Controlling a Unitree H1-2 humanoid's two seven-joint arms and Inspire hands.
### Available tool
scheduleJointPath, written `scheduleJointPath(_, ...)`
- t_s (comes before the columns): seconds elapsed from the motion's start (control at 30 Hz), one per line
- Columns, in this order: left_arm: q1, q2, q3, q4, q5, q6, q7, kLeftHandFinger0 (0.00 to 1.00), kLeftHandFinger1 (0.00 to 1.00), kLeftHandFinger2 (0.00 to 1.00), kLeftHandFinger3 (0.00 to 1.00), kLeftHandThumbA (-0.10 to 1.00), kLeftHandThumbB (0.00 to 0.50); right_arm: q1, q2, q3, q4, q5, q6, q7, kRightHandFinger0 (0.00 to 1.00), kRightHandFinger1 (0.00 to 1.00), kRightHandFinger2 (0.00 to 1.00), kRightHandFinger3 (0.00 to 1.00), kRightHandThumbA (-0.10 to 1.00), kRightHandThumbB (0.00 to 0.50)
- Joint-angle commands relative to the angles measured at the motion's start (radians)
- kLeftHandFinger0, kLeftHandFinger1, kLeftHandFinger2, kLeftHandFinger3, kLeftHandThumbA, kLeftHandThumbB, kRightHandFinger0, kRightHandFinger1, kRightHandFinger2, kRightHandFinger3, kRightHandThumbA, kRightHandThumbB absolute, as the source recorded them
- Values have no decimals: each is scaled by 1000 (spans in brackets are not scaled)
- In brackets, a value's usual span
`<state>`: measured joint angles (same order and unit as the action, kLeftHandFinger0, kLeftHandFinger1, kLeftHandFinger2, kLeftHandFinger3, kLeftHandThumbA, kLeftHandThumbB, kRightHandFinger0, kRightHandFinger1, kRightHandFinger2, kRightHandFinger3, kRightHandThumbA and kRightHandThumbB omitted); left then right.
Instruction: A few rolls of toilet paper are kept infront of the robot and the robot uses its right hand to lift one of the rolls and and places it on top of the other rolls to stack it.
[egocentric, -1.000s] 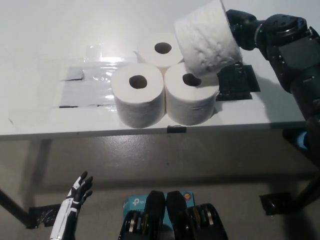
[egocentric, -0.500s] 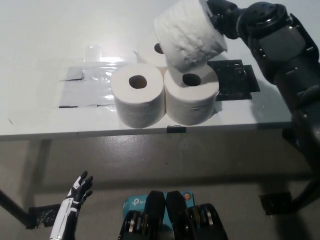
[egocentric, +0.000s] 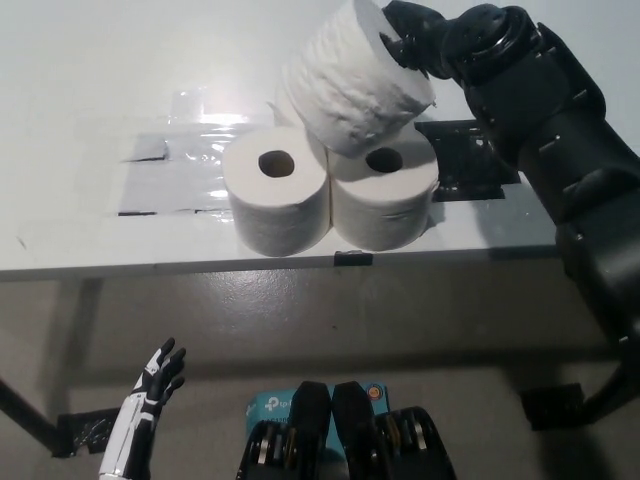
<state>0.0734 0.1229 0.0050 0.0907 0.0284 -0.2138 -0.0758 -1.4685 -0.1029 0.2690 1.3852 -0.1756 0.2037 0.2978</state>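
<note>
The lift is done and the placing is what remains: the right robot hand (egocentric: 415, 40) holds one roll (egocentric: 355, 72) in the air, tilted on its side, above the rolls standing on the table (egocentric: 80, 80). Two of those show fully, a front-left roll (egocentric: 277, 188) and a front-right roll (egocentric: 383, 192), touching each other near the table's front edge; a third, back roll (egocentric: 283, 100) is mostly hidden behind the held one. The held roll hangs over the middle of the group, and whether it already touches the rolls beneath cannot be told from this angle. It looks like it has yet to be levelled, lowered and let go. The black right arm comes in from the lower right and reaches up across the table, its fingers gripping the roll's far end. The white left robot hand (egocentric: 155, 385) rests low at the lower left, below the table, fingers spread and holding nothing.
</note>
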Motion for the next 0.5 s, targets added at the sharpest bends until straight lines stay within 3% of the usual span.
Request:
scheduleJointPath(0.0, -7, 15, 2, -35, 3, -2, -4, 1000, 1000, 1000, 1000, 1000, 153, -107, -19, 21, -11, -42, -50, -38, 0, 193, 523, 416, 864, 48)
scheduleJointPath(0.1, -7, 15, 3, -30, 4, -2, -2, 1000, 1000, 1000, 1000, 1000, 164, -108, -25, 35, -13, -54, -58, -30, 0, 179, 510, 383, 883, 51)
scheduleJointPath(0.33, -3, 12, 2, -32, 3, -4, -1, 1000, 1000, 1000, 1000, 1000, 154, -111, -37, 28, -13, -58, -63, -27, 0, 216, 541, 420, 821, 38)
scheduleJointPath(0.47, -4, 13, 0, -28, 6, -10, -1, 1000, 1000, 1000, 1000, 1000, 148, -110, -37, 42, -9, -78, -69, -17, 0, 233, 557, 456, 861, 39)
